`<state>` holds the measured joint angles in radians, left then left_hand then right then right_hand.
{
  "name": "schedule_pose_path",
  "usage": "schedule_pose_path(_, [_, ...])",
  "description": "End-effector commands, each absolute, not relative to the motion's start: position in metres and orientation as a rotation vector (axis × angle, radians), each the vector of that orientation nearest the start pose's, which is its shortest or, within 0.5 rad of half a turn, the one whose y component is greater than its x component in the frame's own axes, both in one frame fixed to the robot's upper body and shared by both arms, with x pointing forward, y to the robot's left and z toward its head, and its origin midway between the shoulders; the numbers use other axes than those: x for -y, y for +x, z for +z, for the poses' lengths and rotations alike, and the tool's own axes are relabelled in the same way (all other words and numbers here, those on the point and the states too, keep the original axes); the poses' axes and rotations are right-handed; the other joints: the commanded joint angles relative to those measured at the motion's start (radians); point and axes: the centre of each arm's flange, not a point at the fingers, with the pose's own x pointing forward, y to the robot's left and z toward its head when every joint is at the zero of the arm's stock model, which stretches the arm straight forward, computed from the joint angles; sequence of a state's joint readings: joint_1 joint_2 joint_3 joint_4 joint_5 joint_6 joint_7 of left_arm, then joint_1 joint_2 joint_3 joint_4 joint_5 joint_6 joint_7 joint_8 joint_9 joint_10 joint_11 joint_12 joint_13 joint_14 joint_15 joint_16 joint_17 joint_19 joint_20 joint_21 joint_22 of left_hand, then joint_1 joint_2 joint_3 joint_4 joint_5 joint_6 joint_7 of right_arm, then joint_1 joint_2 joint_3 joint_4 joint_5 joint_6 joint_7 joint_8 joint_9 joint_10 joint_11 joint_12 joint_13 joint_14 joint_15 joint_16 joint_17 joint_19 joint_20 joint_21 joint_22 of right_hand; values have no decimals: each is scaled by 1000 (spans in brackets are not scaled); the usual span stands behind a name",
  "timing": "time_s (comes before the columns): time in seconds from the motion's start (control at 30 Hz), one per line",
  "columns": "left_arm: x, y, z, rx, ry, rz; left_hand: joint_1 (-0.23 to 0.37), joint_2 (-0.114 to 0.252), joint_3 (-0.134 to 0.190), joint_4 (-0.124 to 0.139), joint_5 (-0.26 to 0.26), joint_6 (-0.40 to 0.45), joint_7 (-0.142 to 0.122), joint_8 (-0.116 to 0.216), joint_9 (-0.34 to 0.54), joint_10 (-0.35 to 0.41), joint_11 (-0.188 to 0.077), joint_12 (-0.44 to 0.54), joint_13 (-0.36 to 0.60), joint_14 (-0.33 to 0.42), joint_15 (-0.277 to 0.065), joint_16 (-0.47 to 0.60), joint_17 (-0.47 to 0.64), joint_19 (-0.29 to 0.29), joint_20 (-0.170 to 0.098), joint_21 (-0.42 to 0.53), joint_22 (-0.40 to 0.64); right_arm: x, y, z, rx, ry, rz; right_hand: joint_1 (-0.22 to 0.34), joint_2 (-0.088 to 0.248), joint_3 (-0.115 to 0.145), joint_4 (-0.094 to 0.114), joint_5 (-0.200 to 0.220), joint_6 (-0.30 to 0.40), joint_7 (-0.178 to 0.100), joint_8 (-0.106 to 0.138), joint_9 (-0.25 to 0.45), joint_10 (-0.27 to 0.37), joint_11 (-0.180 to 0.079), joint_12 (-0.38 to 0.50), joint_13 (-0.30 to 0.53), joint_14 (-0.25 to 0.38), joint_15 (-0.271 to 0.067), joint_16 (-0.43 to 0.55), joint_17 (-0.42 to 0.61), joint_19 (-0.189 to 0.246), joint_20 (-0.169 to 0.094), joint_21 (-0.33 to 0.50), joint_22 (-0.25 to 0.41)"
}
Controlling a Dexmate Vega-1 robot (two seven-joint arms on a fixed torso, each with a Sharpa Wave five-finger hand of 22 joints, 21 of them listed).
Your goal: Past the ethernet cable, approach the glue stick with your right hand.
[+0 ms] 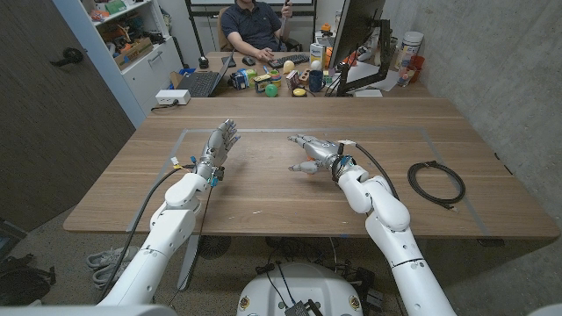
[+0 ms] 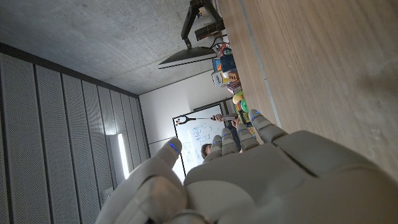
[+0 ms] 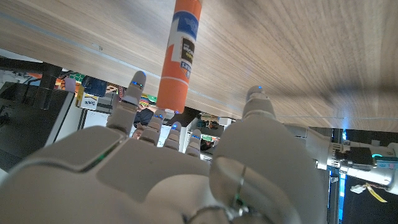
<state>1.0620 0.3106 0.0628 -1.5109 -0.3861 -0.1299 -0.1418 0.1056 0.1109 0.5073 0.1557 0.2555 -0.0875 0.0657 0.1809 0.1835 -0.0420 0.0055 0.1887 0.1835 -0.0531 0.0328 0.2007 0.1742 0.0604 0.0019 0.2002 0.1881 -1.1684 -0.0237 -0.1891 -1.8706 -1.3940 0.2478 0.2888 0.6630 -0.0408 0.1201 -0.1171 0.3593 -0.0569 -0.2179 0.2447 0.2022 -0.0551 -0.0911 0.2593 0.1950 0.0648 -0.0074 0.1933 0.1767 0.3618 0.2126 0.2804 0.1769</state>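
The glue stick [image 3: 179, 53], an orange tube with a white and blue label, stands upright on the wooden table [image 1: 263, 197]. My right hand [image 1: 318, 151] reaches out low over the table's middle, and its fingers [image 3: 132, 93] and thumb [image 3: 258, 102] are spread on either side of the stick without touching it. From the head camera the hand covers the stick. The black ethernet cable [image 1: 436, 183] lies coiled on the table to the right of my right forearm. My left hand [image 1: 219, 146] stands open at the table's left middle, fingers [image 2: 258, 124] apart and holding nothing.
A faint tape rectangle [image 1: 184, 133] marks the work area. Behind my table stands a second table [image 1: 386, 90] with a laptop [image 1: 200, 82], a monitor [image 1: 356, 35] and several small colourful objects. A person [image 1: 253, 25] sits beyond it.
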Motion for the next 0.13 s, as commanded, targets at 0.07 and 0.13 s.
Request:
schedule_pose_path(0.07, [-288,615,-62,564,-26,-192,-8,36,1,-1,-1,-11,0,6,2,-7,-3,4,4,-10,-3,1,3,3,-1,1,2,95,544,-44,714,-1528,56,15,3,-5,1,7,16,-2,9,4,19,-8,7,3,20,-5,0,3,14,5,-6,1])
schedule_pose_path(0.13, [-288,615,-62,565,-25,-191,-8,36,1,-1,-1,-12,0,6,2,-7,-2,4,4,-11,-3,0,3,2,-1,1,2,95,544,-44,714,-1527,57,19,5,-7,1,7,22,-2,10,4,21,-10,8,3,25,-6,1,3,18,5,-8,1])
